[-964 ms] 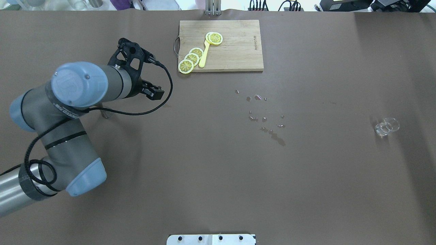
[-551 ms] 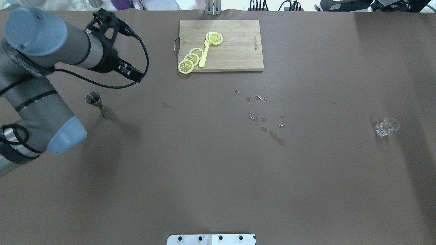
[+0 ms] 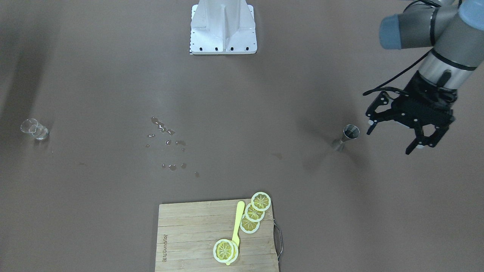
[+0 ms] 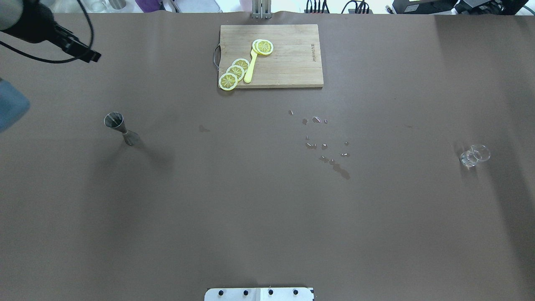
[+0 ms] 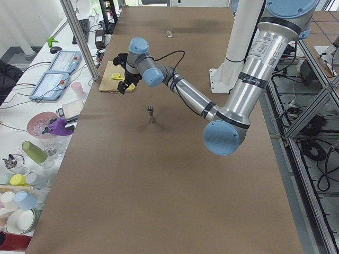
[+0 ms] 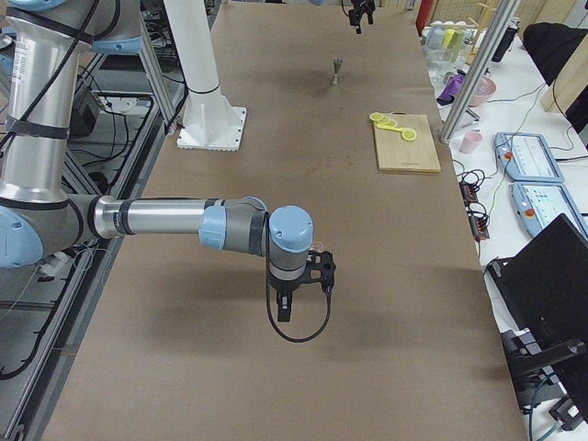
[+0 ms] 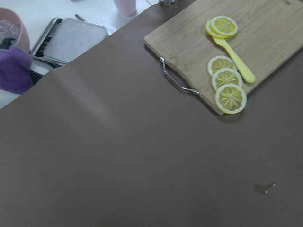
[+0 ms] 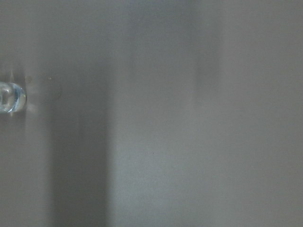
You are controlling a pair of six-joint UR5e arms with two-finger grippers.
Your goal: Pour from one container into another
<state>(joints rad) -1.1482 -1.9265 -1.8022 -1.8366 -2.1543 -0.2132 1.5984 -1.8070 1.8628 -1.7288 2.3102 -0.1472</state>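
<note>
Exterior front-facing: left gripper (image 3: 389, 141) hangs empty, jaws apart, near upright jigger (image 3: 346, 136) on table (image 3: 264, 94); right gripper (image 6: 283, 312) state unreadable.

Shiny metal jigger (image 3: 345, 137), clear shot glass (image 3: 34, 129), pale wooden cutting board (image 3: 189, 234), matt brown table (image 3: 113, 75)

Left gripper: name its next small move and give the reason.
Probably keep drawing the left gripper back and away. It is open and empty, has moved off the jigger over the last second, and the jigger stands upright on its own. The glass sits far off at the opposite end, so nothing nearby seems left to grasp.
</note>
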